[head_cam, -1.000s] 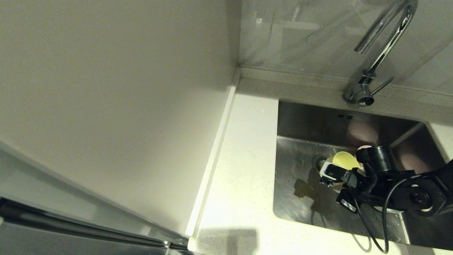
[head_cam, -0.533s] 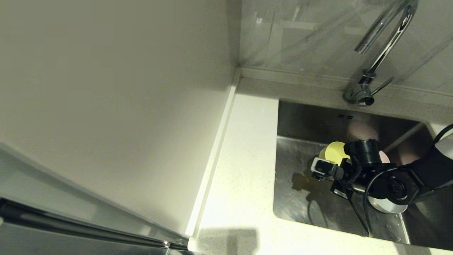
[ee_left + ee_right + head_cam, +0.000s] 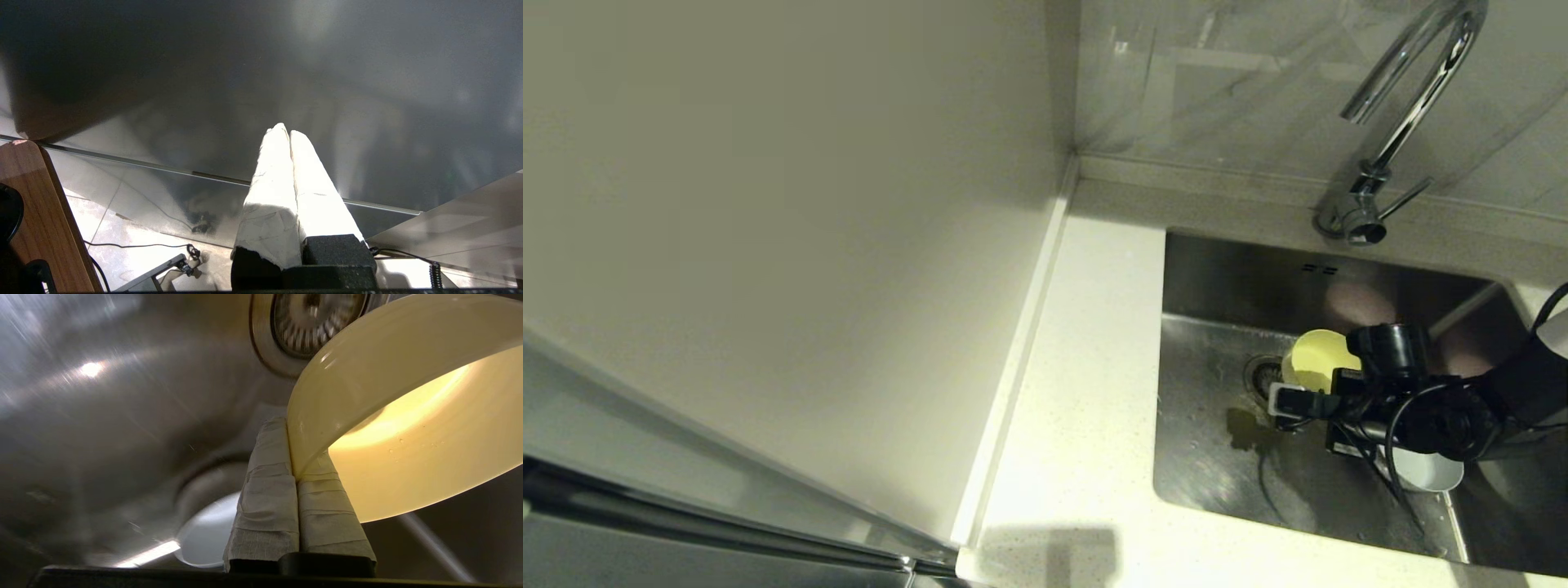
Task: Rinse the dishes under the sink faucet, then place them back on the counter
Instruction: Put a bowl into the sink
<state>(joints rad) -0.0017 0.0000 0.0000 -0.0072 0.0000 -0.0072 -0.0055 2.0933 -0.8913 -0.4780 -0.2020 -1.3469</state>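
Note:
My right gripper (image 3: 1327,382) is down in the sink (image 3: 1217,474), shut on the rim of the yellow bowl (image 3: 1316,358), which hangs tilted just right of the drain strainer (image 3: 1260,376). In the right wrist view the taped fingers (image 3: 269,465) pinch the bowl's wall (image 3: 408,416) at the gripper tip (image 3: 291,430), with the strainer (image 3: 314,314) beyond it. A white bowl (image 3: 1425,474) lies on the sink floor, half hidden under my arm, and shows behind the fingers as a pale bowl (image 3: 204,535). The faucet (image 3: 1409,106) stands at the back with no water showing. My left gripper (image 3: 285,132) is shut and empty, parked away from the sink.
The white speckled counter (image 3: 1086,367) runs along the sink's left and front edges, bounded on the left by a plain off-white side panel (image 3: 768,245). A pinkish blur (image 3: 1356,304) shows on the sink's back wall. Two overflow slots (image 3: 1317,268) sit above it.
My right gripper swung the yellow bowl left and away from me, then back right. It now hangs beside the drain again, with the wrist turned so more of the white bowl shows.

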